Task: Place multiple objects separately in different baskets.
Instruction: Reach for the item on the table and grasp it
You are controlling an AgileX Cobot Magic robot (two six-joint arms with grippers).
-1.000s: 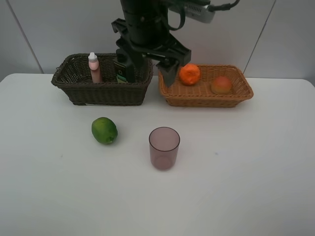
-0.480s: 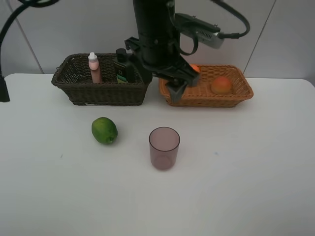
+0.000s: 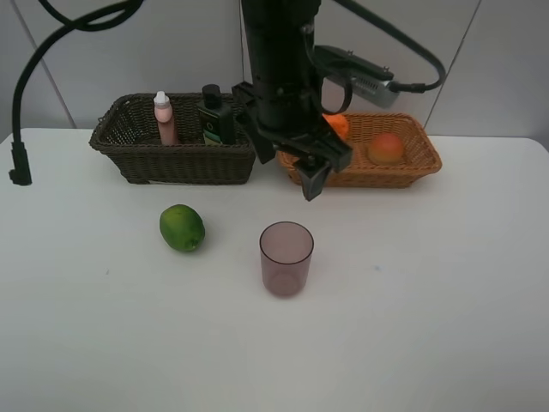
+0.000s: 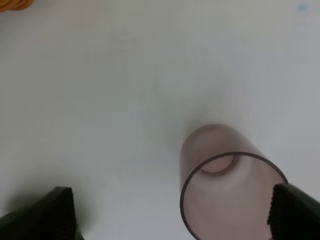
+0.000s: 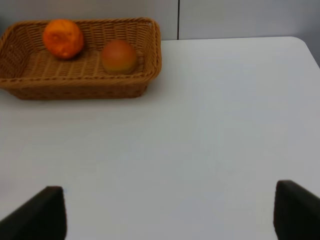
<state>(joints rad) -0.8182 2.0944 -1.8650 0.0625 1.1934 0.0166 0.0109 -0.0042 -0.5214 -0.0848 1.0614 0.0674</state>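
Risk: coming down off-centre, a finger could clip the purple cup's (image 3: 286, 257) rim and tip it; it looks light and would likely roll across the table (image 3: 429, 300).
Left arm: reaches out from the back edge, wrist tilted down; the left gripper (image 3: 322, 174) hangs above the cup, fingers wide apart, empty.
Right gripper (image 5: 171, 212): fingers apart, empty.
Cup: upright near the table's middle.
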